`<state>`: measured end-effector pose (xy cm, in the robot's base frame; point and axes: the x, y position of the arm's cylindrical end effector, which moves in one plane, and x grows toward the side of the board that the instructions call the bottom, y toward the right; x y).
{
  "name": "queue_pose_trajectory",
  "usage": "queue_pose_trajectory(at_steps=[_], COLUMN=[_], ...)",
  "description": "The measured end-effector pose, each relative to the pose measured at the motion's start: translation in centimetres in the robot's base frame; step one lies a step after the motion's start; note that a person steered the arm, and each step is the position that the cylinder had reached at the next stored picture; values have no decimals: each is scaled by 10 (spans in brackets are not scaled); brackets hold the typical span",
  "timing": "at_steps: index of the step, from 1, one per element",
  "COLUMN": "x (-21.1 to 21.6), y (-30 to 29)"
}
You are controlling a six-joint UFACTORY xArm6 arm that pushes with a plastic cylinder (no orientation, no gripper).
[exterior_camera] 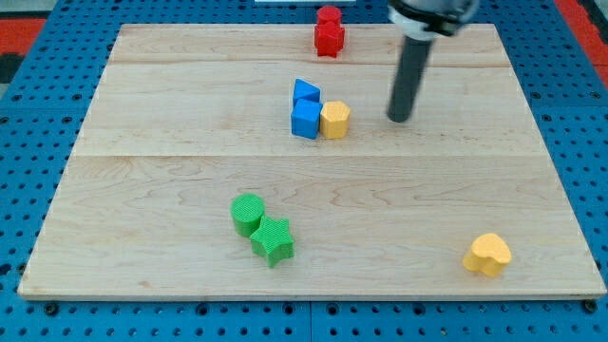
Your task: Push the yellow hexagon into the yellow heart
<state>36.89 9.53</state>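
The yellow hexagon sits a little above the board's middle, touching the right side of a blue cube. The yellow heart lies far off at the view's bottom right, near the board's corner. My tip rests on the board to the right of the hexagon, about one block width away, not touching it. The dark rod rises from there to the view's top.
A second blue block sits just above the blue cube. A red block stands at the top edge. A green cylinder and green star touch at lower left of centre. The wooden board lies on a blue pegboard.
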Motion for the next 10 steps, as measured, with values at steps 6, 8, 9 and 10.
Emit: queue_pose_trajectory(at_steps=[6, 8, 9, 10], x=[62, 110, 125, 125], y=[-23, 14, 53, 72])
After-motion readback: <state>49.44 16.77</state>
